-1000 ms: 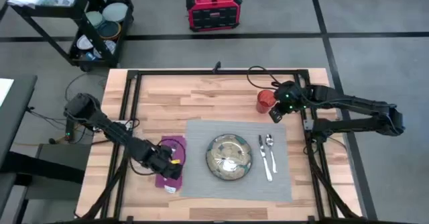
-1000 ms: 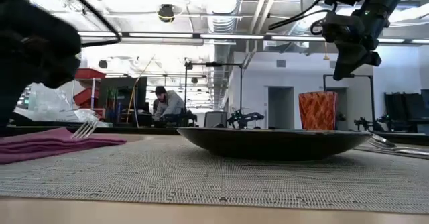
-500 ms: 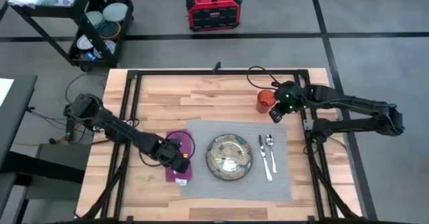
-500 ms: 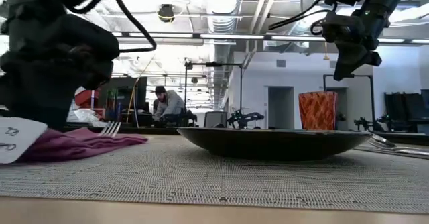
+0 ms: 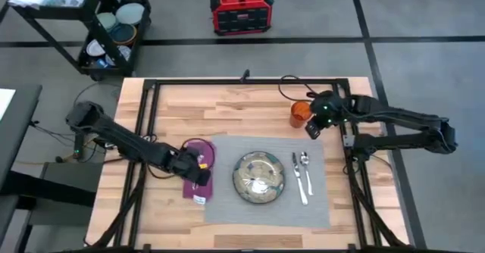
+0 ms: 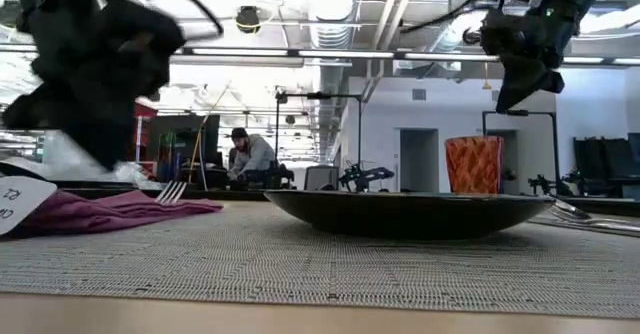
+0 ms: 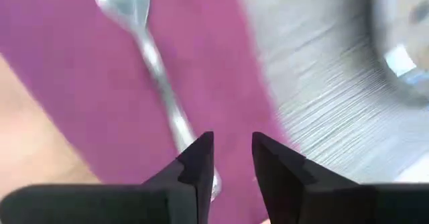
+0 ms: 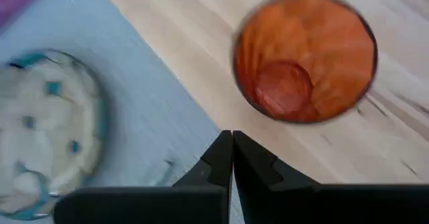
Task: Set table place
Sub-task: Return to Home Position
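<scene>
Lifted since the earlier frame, your left gripper (image 7: 232, 150) now hangs clear above the magenta cloth napkin (image 5: 198, 181), its fingers a narrow gap apart and holding nothing. That napkin lies against the left edge of the big grey rectangular woven mat (image 5: 265, 209), with the steel fork (image 7: 154, 60) resting on it. The round speckled grey-green plate (image 5: 258, 177) sits mid-mat, and the steel knife (image 5: 299, 182) and steel spoon (image 5: 305, 162) lie to its right. The small orange-red cup (image 5: 300, 114) stands on the light wooden table (image 5: 227, 109) off the mat's far right corner. Your right gripper (image 8: 232, 150) waits beside the cup, fingers pressed together, empty. You likely have only the retreat home left.
</scene>
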Robot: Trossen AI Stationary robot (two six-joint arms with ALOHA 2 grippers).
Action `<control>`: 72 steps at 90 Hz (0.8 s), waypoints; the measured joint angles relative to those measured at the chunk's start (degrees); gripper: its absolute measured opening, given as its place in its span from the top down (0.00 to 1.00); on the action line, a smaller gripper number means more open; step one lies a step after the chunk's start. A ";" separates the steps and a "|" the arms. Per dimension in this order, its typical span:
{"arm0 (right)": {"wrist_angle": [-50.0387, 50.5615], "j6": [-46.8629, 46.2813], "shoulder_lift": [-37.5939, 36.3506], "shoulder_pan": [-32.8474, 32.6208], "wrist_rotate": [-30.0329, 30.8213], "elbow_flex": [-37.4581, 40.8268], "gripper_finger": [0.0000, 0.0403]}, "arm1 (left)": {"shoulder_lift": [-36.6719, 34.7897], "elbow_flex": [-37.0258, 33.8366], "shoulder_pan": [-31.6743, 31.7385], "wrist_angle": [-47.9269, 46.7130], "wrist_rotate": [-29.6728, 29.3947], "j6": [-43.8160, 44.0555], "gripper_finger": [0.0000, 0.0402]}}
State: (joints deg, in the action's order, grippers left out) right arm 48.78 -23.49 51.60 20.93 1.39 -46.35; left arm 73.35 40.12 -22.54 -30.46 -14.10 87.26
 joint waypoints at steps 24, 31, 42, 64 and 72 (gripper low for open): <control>-8.17 -1.37 -9.73 -3.61 -1.32 -0.25 1.00 | -4.96 0.11 2.32 7.27 -7.16 -7.66 0.79; -13.64 -1.49 -13.67 -6.33 -1.75 1.84 1.00 | -4.75 -0.48 2.83 18.66 -9.55 -16.65 0.79; -26.04 -0.63 -21.41 -11.59 -2.14 9.51 1.00 | -4.82 -3.32 5.87 41.11 -10.25 -36.01 0.79; -28.19 -8.23 -32.88 -13.97 1.80 15.32 1.00 | -5.61 -4.99 13.58 46.72 -9.07 -38.26 0.79; -31.17 -16.59 -35.43 -13.42 3.80 15.36 1.00 | -5.39 -5.05 14.00 46.87 -9.24 -30.65 0.79</control>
State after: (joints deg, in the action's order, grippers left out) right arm 17.61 -40.07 16.16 7.51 5.19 -30.98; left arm 67.96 35.07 -8.54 16.42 -23.34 56.61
